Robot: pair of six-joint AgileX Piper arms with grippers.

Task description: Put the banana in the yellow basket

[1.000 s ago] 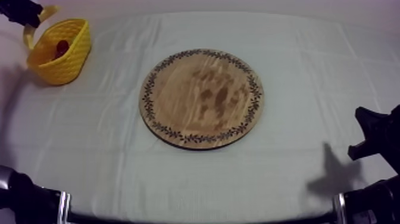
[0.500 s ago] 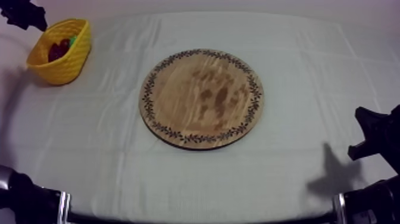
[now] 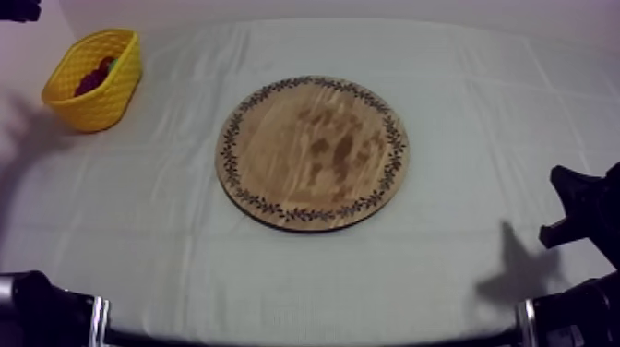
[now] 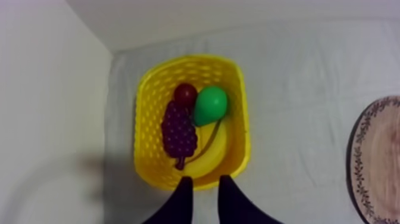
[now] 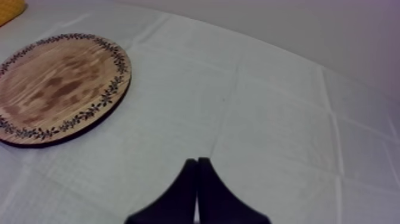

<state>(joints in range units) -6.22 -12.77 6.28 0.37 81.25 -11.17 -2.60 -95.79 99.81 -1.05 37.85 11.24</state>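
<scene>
The banana (image 4: 215, 152) lies inside the yellow basket (image 4: 143, 113), curved along its near wall beside a bunch of grapes (image 4: 178, 134), a green pear (image 4: 211, 105) and a small red fruit (image 4: 185, 93). My left gripper (image 4: 205, 179) hangs above the basket's near rim, open, with nothing between its fingers. In the top view the basket (image 3: 113, 97) stands at the far left, and the left gripper (image 3: 18, 9) is a dark shape beyond it. The wooden board (image 3: 312, 152) at mid-table is bare. My right gripper (image 5: 197, 164) is shut and rests low at the right (image 3: 567, 208).
The table's left edge runs close beside the basket, with a pale wall beyond it. The board's rim (image 4: 381, 155) shows to the basket's right across a stretch of cloth. From the right wrist the board (image 5: 59, 86) lies off to the left over bare cloth.
One second ago my left gripper held the banana over the basket. It has let go, the banana now lies in the basket, and the gripper has risen away toward the far left. Right arm unmoved.
</scene>
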